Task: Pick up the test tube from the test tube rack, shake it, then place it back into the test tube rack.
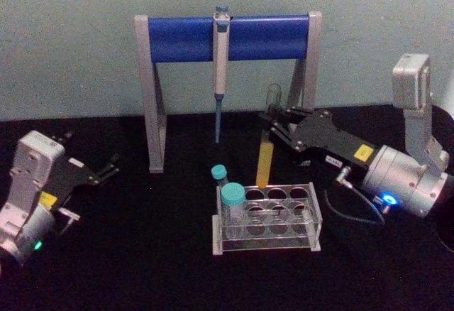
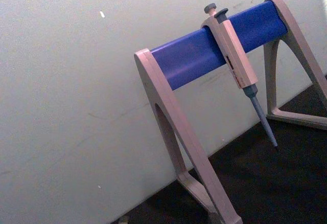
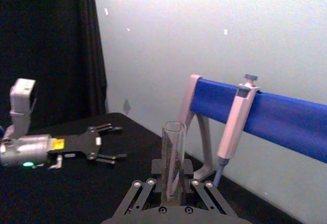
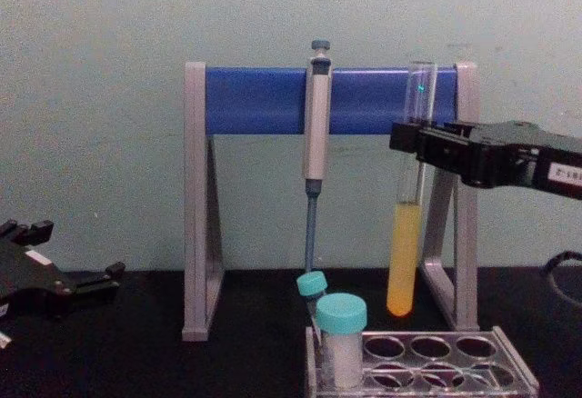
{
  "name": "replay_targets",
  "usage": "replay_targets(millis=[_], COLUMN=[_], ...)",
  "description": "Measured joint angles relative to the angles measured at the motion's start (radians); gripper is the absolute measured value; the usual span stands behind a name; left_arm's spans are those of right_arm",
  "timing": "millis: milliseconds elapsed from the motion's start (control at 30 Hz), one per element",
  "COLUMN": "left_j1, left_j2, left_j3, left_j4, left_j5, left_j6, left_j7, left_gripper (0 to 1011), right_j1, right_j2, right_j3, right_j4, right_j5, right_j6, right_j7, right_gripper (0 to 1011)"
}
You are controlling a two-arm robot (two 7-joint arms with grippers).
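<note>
My right gripper (image 1: 270, 128) is shut on the upper part of the test tube (image 1: 264, 160), a long clear tube with yellow-orange liquid in its lower half. The tube hangs nearly upright, and in the chest view its round bottom (image 4: 401, 305) is just above the back row of the test tube rack (image 1: 316, 217). The right wrist view shows the tube's open mouth (image 3: 173, 130) rising between the fingers of my right gripper (image 3: 171, 185). My left gripper (image 1: 108, 170) rests open at the table's left, away from the rack.
A grey stand with a blue bar (image 1: 184, 37) rises behind the rack, with a grey pipette (image 1: 220, 55) hanging from it close to the tube. Two teal-capped tubes (image 1: 232, 199) stand in the rack's left end. A cable (image 1: 355, 215) loops from my right arm's wrist, right of the rack.
</note>
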Motion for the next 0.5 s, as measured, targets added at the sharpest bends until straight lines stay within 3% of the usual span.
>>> replay_targets(millis=[500], left_j1=[0.000], left_j2=[0.000], left_j3=[0.000], left_j4=[0.000], left_j5=[0.000], left_j6=[0.000], left_j7=[0.000], left_gripper=[1001], right_j1=[0.024], right_j2=[-0.010], right_j3=[0.007], right_j4=[0.037], right_j5=[-0.021], right_j6=[-0.002], right_j7=[-0.026], right_gripper=[230])
